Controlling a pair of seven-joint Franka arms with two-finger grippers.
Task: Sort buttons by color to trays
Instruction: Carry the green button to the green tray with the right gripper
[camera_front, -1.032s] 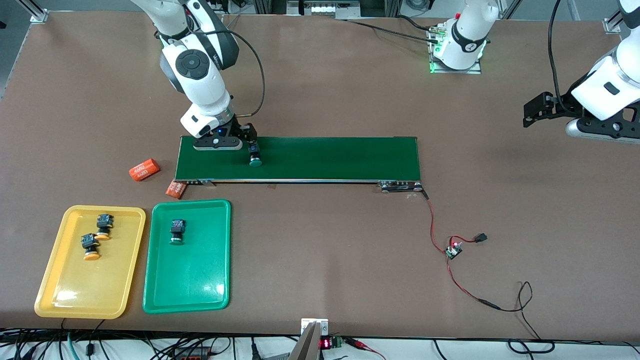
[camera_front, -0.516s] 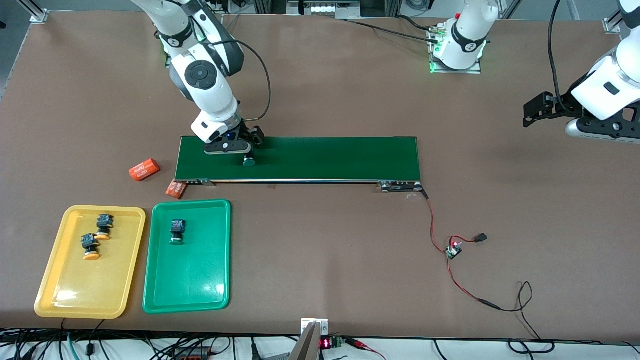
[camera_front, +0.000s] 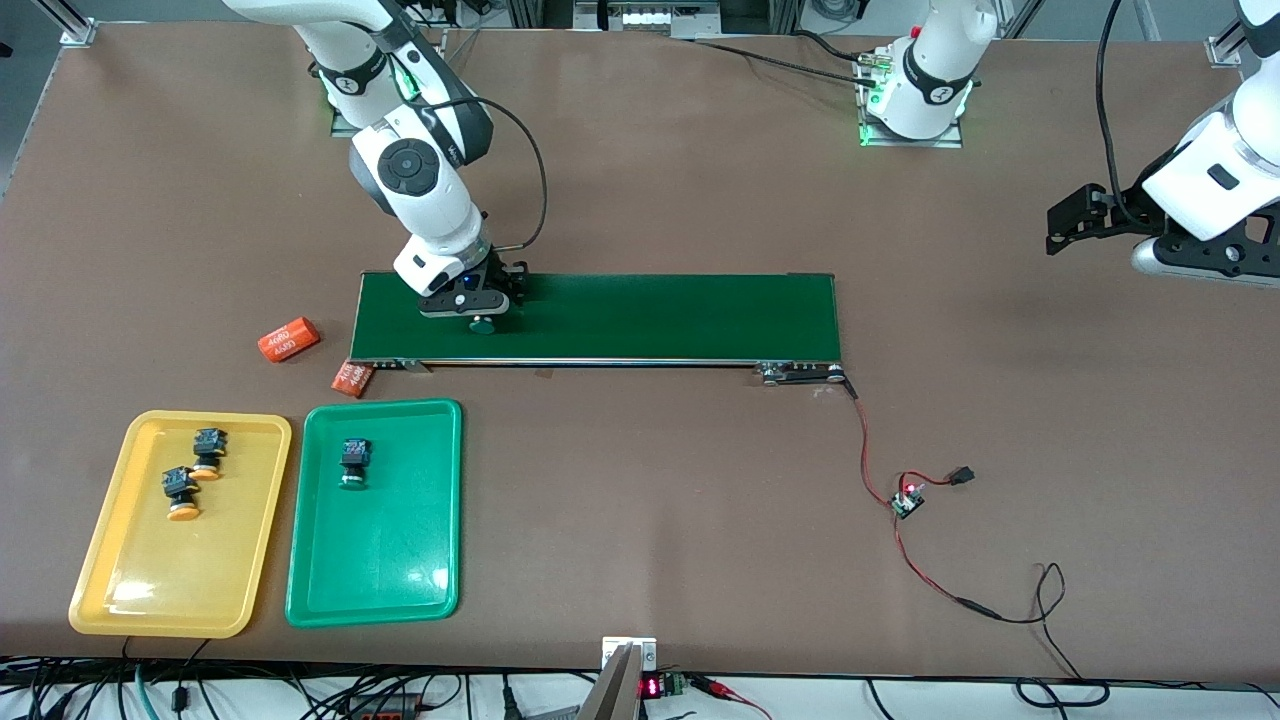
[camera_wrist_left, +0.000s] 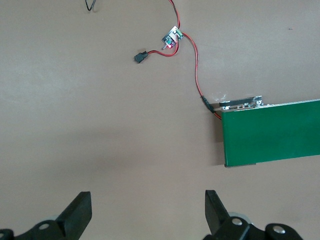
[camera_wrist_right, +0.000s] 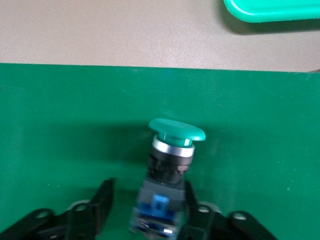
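Down on the conveyor belt (camera_front: 640, 315) now: right gripper (camera_wrist_right: 148, 207), jaws drawn in from wide to flank the last green button (camera_wrist_right: 172, 150) — grip unconfirmed (green tray (camera_front: 375, 560) next). Waiting wide open over bare tabletop — left gripper (camera_wrist_left: 145, 212).

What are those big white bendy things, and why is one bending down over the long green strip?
They are two robot arms with fingers for picking things up. One picture looks down on the whole table; the other two come from cameras on the arms' wrists.

The right gripper is down on the dark green conveyor belt, with its fingers on either side of a green button. I cannot tell if they are squeezing it yet. The left gripper waits, open, above bare table at its own end.

Nearer the front camera are a yellow tray holding two yellow-orange buttons and a green tray holding another green button. Two orange cylinders lie beside the belt.
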